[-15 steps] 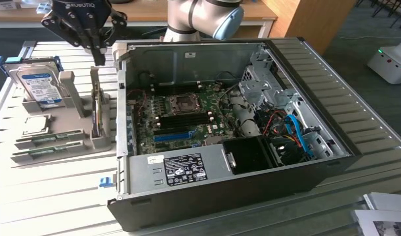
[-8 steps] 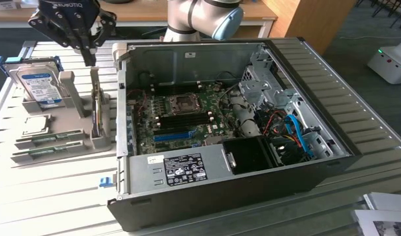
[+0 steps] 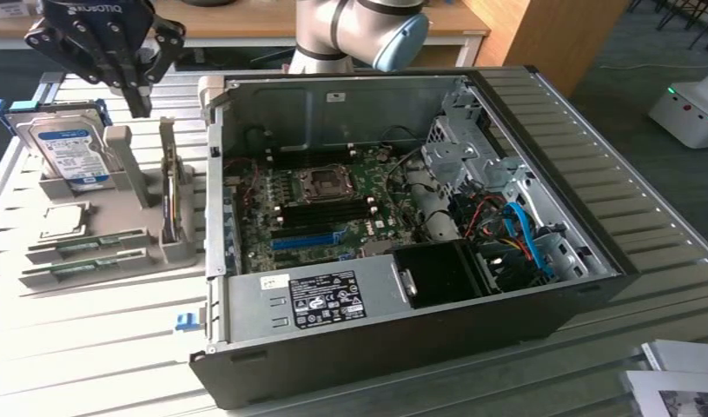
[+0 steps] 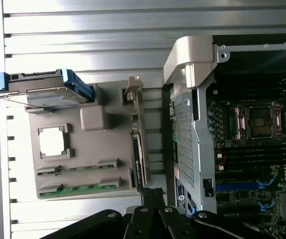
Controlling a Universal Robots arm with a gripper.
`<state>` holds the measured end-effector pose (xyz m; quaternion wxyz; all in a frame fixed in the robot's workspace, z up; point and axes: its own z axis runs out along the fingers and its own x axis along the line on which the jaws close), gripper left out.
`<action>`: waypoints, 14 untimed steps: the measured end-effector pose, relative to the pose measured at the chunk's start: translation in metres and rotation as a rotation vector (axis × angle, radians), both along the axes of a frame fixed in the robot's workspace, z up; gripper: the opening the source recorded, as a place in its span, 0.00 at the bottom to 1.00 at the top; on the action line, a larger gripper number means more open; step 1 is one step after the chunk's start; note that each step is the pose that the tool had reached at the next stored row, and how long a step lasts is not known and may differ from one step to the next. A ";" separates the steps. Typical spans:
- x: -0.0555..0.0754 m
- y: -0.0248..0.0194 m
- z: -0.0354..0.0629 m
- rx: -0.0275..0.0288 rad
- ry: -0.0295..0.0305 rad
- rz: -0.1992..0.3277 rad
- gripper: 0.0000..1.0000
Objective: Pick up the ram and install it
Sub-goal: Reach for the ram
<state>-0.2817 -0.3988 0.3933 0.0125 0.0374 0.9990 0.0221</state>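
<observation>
Two green ram sticks (image 3: 85, 246) stand on their long edges, one beside the other, in slots of a grey holder (image 3: 128, 178) on the table at the exterior view's left; in the wrist view the sticks (image 4: 80, 189) sit near the holder's edge. My gripper (image 3: 138, 106) hangs high above the holder's far end, beside the hard drive, well apart from the ram. Its fingers (image 4: 152, 195) are shut together with nothing between them. The open computer case (image 3: 366, 330) lies to the right, with the motherboard (image 3: 330, 204) and its dark memory slots exposed.
A hard drive (image 3: 66, 148) stands upright in the holder, a square silver processor chip (image 3: 58, 221) lies flat, and a card (image 3: 168, 195) stands on edge. Inside the case are the processor socket (image 3: 325, 181), a blue slot (image 3: 305, 240) and cables (image 3: 522, 230). Papers (image 3: 678, 382) lie at front right.
</observation>
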 end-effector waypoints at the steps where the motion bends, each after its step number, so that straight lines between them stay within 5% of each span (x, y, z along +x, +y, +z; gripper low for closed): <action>1: -0.002 0.0000 0.0000 0.0000 0.0000 0.000 0.10; 14: -0.031 0.0000 0.0000 -0.0001 0.0000 0.000 0.10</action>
